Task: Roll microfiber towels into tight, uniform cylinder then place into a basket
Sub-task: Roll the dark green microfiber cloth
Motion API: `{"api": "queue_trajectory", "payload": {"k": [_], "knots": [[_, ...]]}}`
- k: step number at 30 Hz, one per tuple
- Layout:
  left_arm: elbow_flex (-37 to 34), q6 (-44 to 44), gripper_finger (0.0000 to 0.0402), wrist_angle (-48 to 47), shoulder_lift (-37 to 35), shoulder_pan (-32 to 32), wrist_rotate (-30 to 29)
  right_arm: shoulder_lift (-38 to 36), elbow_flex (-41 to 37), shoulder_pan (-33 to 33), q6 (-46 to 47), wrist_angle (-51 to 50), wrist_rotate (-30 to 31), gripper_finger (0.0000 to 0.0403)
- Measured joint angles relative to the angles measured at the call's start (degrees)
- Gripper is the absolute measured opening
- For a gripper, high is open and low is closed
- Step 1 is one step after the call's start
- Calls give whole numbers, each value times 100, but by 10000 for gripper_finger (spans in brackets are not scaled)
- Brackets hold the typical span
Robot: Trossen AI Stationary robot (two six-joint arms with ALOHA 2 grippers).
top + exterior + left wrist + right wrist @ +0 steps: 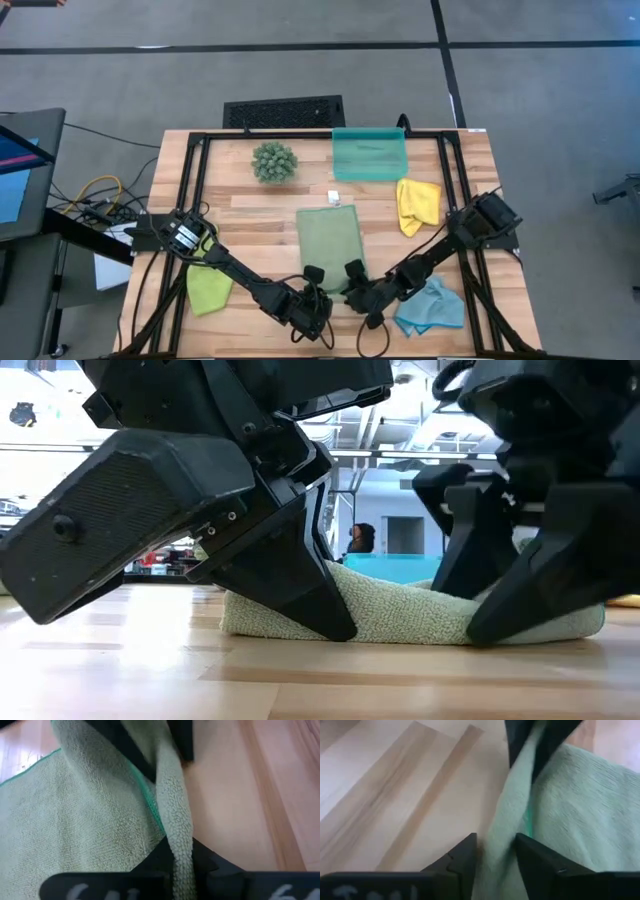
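Your left gripper (pixel 316 272) pinches the sage green towel's (pixel 330 240) near edge in narrow jaws and your right gripper straddles it, still partly open, ready to roll.

High view straight down, whole table (pixel 260 215). Low view level at tabletop, close behind grippers. Wrist views very close; all four share the sage towel (pixel 331 243).

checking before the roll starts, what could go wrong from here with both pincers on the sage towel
1. The left pincer is shut on only the thin edge of the sage green towel; it may slip out.
2. The right pincer straddles the same edge loosely, so the roll could start uneven.
3. The two pincers sit close together and might collide.
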Motion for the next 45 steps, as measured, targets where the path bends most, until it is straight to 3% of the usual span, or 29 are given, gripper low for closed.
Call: {"api": "queue_trajectory", "payload": {"k": [6,11,16,21,27,32,36,45], "knots": [[-2,-5,20,26,5,-2,-44,99,154,-24,-25,-169,-34,75],[219,266,77,-424,24,2,-90,-120,280,-180,211,-738,-242,17],[830,250,149,-1540,45,-92,-69,-299,400,-561,787,-961,-1349,23],[1115,330,185,-1656,35,-249,-545,-299,486,-1001,1359,-956,-2509,38],[1119,588,180,-1501,44,-408,-916,-301,497,-1343,1930,-909,-3298,16],[816,552,156,-1050,55,-409,-916,-261,483,-1506,2316,-923,-3743,26],[557,742,135,-570,49,-362,-878,-260,477,-1626,2462,-945,-3945,35],[479,695,126,-526,47,-237,-580,-260,477,-1855,2475,-1041,-4171,20]]}}
